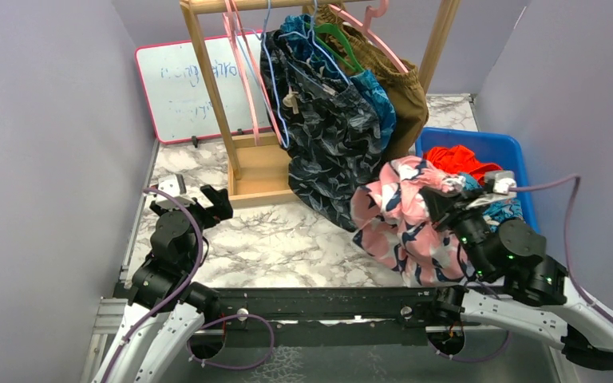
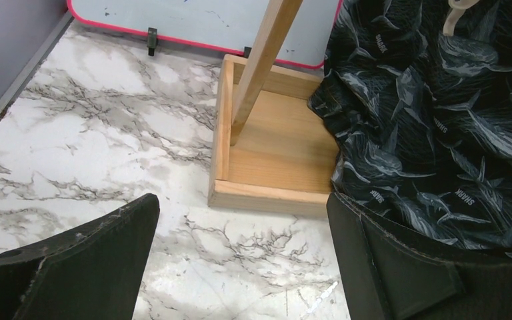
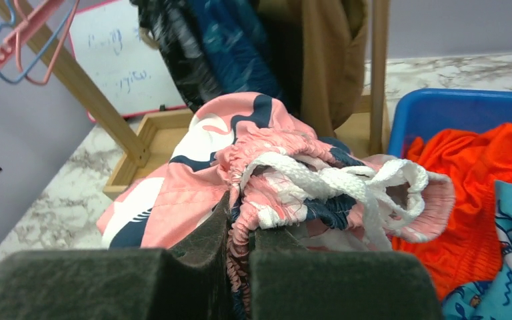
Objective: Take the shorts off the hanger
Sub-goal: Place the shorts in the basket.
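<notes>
Centrally, the right gripper is clenching the gathered elastic waistband of the pink-and-navy shorts, with both fingers pressing tightly into the fabric. A white drawstring is spilling loose just past the fingers. These shorts are hanging from the gripper alone, off any hanger. They are sitting between the wooden rack and the blue bin, and their bunched legs are draping down toward the near edge of the marble table. Inside the bin, the orange shorts are lying crumpled, and the blue cartoon-print shorts are lying just beside them. On the rack, the black shark-print shorts are hanging low, with their hem reaching the rack's tray-like base. The teal-blue shorts and a pair of brown shorts are crowding in behind them. Thin pink and blue hangers are dangling at the left side of that cluster. The left gripper is hovering over the left part of the table with its jaws spread wide and holding nothing, and it is facing the rack's base and the black shorts. A whiteboard with a pink frame is leaning against the back wall behind the rack.
</notes>
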`<state>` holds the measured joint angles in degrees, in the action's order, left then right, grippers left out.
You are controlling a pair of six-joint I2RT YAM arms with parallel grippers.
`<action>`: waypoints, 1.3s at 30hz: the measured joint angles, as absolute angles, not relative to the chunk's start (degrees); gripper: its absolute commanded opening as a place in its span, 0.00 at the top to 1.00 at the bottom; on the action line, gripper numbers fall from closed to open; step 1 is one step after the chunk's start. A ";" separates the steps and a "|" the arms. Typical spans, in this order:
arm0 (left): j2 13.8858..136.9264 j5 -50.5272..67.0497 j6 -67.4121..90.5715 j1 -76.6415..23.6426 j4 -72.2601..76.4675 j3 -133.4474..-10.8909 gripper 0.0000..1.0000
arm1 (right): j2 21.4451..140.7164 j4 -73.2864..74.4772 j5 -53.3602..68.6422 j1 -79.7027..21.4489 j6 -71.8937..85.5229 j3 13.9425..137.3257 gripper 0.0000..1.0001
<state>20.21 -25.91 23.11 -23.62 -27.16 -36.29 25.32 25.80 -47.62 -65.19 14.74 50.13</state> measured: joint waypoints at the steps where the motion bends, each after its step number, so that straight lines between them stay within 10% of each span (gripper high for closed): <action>1: 20.21 -25.89 23.11 -23.62 -27.16 -36.21 0.01 | 24.34 26.28 -48.14 -65.19 14.90 50.43 0.99; 25: 23.14 -23.51 22.90 -22.83 -27.16 -36.14 0.01 | 38.33 2.94 -65.36 -65.19 -21.56 53.95 0.99; 39: 27.18 -20.69 22.37 -21.17 -27.09 -36.14 0.01 | 41.21 9.19 -67.88 -65.04 -15.44 56.53 0.99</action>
